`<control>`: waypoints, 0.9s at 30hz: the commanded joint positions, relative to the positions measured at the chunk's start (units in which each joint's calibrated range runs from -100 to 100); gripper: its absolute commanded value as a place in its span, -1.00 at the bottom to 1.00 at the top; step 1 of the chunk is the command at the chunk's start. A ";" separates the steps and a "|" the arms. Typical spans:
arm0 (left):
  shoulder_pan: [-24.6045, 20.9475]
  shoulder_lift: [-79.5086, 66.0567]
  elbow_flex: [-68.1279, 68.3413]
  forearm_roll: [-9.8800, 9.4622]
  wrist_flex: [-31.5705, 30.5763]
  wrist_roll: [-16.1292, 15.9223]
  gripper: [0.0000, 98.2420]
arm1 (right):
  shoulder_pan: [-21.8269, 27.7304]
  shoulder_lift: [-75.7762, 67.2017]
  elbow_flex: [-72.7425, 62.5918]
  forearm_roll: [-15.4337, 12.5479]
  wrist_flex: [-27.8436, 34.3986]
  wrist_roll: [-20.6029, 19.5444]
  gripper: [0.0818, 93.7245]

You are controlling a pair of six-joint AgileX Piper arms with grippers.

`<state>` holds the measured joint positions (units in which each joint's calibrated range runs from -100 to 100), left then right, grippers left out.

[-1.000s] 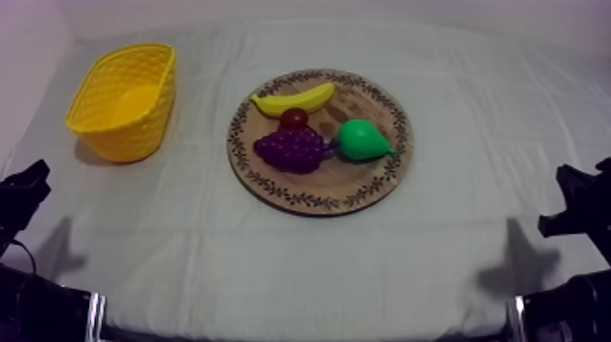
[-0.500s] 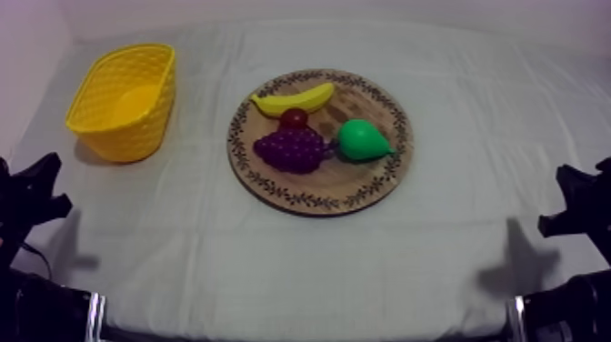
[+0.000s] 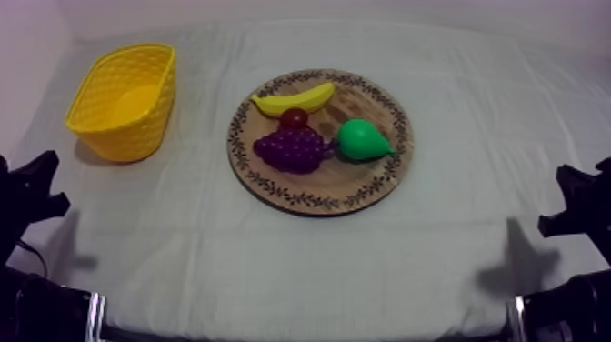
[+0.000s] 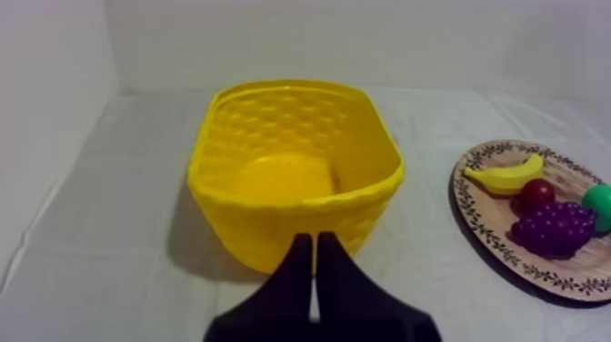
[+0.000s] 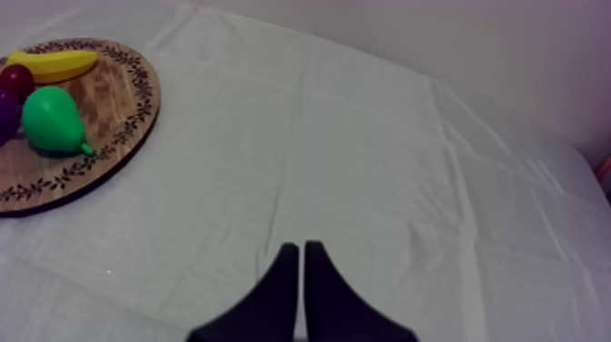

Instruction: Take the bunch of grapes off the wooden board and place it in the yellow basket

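The left gripper (image 4: 315, 238) is held clenched on nothing before the yellow basket (image 4: 273, 227); the right gripper (image 5: 300, 246), likewise clenched, is held over bare cloth (image 5: 364, 164). Farther off, the bunch of grapes (image 3: 291, 148) is seen on the wooden board (image 3: 314, 193), just beside the small red fruit (image 3: 294, 116).

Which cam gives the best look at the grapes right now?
Top view: the whole bunch of grapes shows from above on the board, beside the small red fruit and the pear. Left wrist view has it whole but side-on. Right wrist view catches just a purple sliver beside the pear.
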<state>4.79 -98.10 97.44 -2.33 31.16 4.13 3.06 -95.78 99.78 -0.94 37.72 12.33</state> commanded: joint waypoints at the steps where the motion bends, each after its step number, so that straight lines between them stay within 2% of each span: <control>1: 0.04 2.16 -2.04 0.01 0.05 -0.13 -1.00 | 0.01 0.02 -0.01 -0.01 0.02 0.00 -0.99; 18: 3.15 28.57 -27.83 0.05 -1.13 -0.54 -1.00 | 0.01 0.02 -0.01 -0.01 0.02 0.00 -0.99; 27: 8.27 43.26 -41.25 -0.21 -1.24 -1.73 -1.00 | 0.01 0.02 -0.01 -0.01 0.02 0.00 -0.99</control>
<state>11.98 -58.60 59.19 -2.52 29.91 2.43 3.06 -95.78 99.78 -0.94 37.72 12.33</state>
